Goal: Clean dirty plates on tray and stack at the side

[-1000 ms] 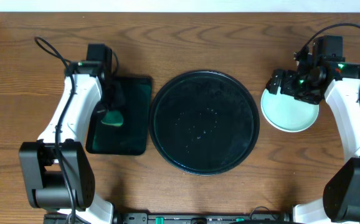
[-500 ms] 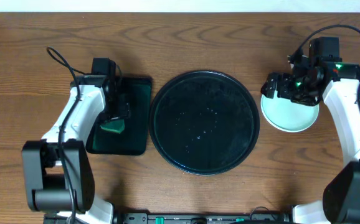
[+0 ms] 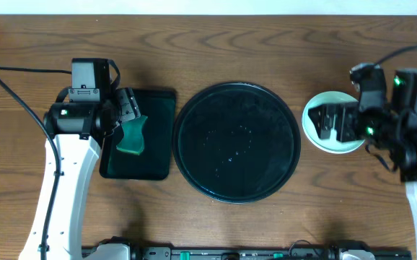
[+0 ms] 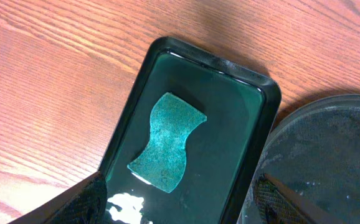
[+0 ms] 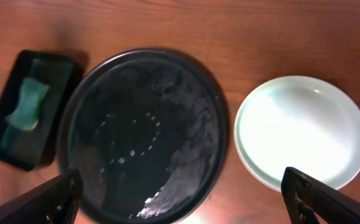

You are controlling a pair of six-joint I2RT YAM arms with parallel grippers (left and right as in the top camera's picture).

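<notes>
Stacked near the tabletop's right edge beside the tray (image 5: 167, 93), the plates (image 5: 298, 130) look stiff, slick and chippable, best pinched at the rim by the right tool (image 3: 325, 124), now spread empty.

Worktop (image 3: 216, 32): brown wood, grain running left to right, fills the frame. Three items sit directly on it, in a row across the middle.

Left of centre: black rectangular tray (image 3: 158, 137), long side top to bottom, wet and glossy inside.

Centre: large round tray (image 3: 237, 141), black, low rim, just beside the rectangular one; whether they touch cannot be told.

Right: pale mint plate (image 5: 298, 130), a second rim showing under it, a thin strip of wood between it and the round tray.
</notes>
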